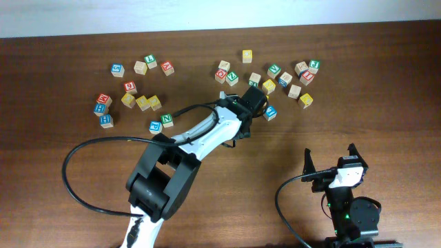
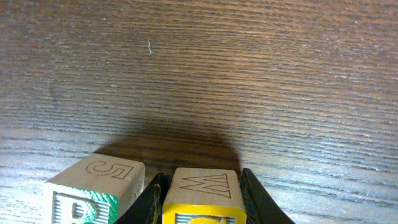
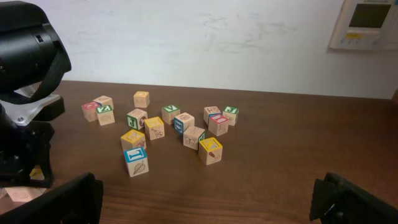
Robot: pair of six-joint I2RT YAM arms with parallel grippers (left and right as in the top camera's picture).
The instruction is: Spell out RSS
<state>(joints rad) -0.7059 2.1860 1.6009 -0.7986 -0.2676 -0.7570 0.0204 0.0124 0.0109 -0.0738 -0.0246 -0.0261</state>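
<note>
In the left wrist view my left gripper point(image 2: 202, 182) is shut on a yellow-faced cube point(image 2: 200, 213) with a "W" on its upper side, resting on the table. A green-faced cube point(image 2: 93, 193) stands just left of it, nearly touching the left finger; its letter is cut off by the frame edge. In the overhead view my left gripper point(image 1: 255, 98) hangs over the middle of the table and hides both cubes. Other yellow-faced cubes point(image 1: 269, 85) lie nearby; their letters are too small to read. My right gripper point(image 1: 331, 162) is open and empty at the front right, and it also shows in the right wrist view point(image 3: 208, 200).
Loose cubes lie in a cluster at the back right point(image 1: 300, 69) and another at the back left point(image 1: 142, 102). A blue-faced cube point(image 1: 270, 112) sits right beside the left gripper. The right wrist view shows a blue-faced cube point(image 3: 135, 160) and a yellow-faced cube point(image 3: 210, 150) nearest.
</note>
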